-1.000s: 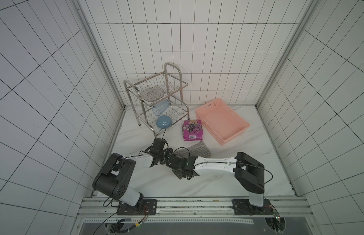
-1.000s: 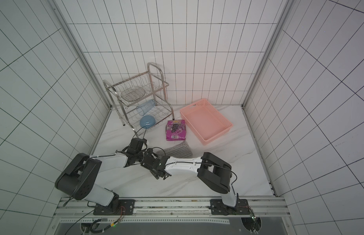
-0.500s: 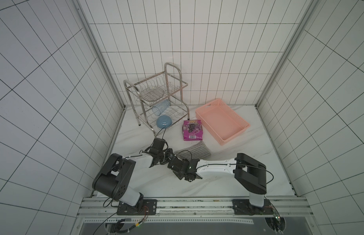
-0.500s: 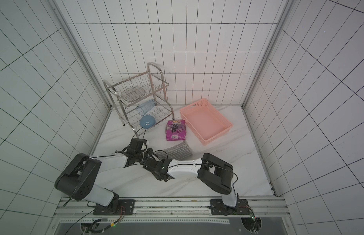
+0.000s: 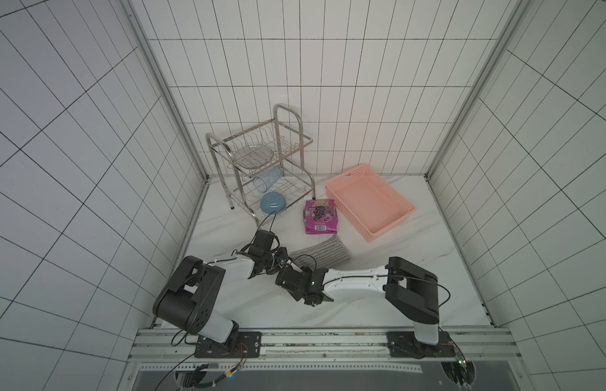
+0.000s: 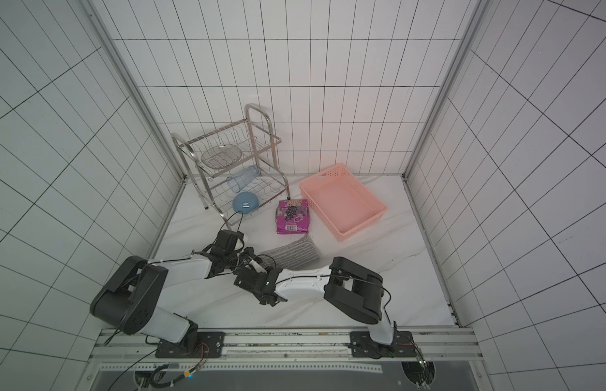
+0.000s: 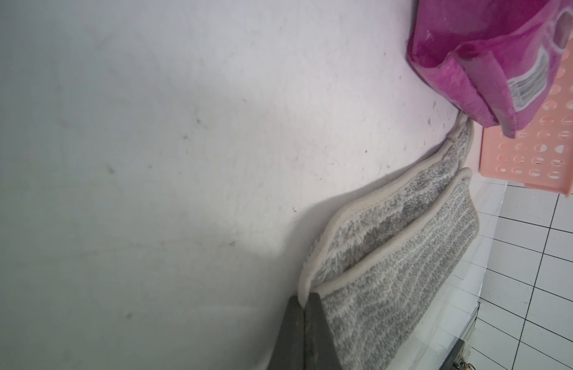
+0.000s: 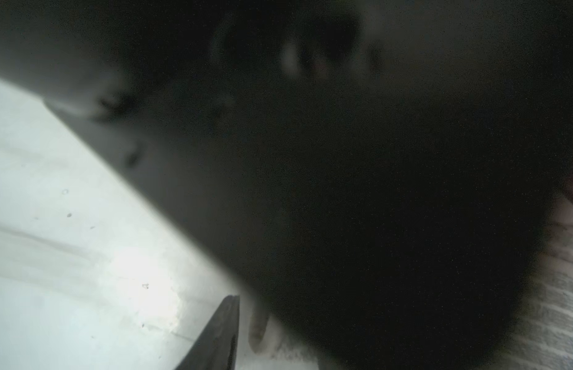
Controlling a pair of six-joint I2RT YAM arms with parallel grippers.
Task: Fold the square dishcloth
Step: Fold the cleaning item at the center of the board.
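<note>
Blurred dark mass (image 8: 374, 208) close up, pale tabletop (image 8: 70, 272) alongside, striped square dishcloth (image 8: 560, 314) at one corner.

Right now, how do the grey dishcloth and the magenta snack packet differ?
The dishcloth is grey and striped; the snack packet is glossy magenta with print. The dishcloth is folded over itself, one edge pinched by the left gripper; the snack packet lies flat, no gripper on it. Both rest on the white table.
</note>
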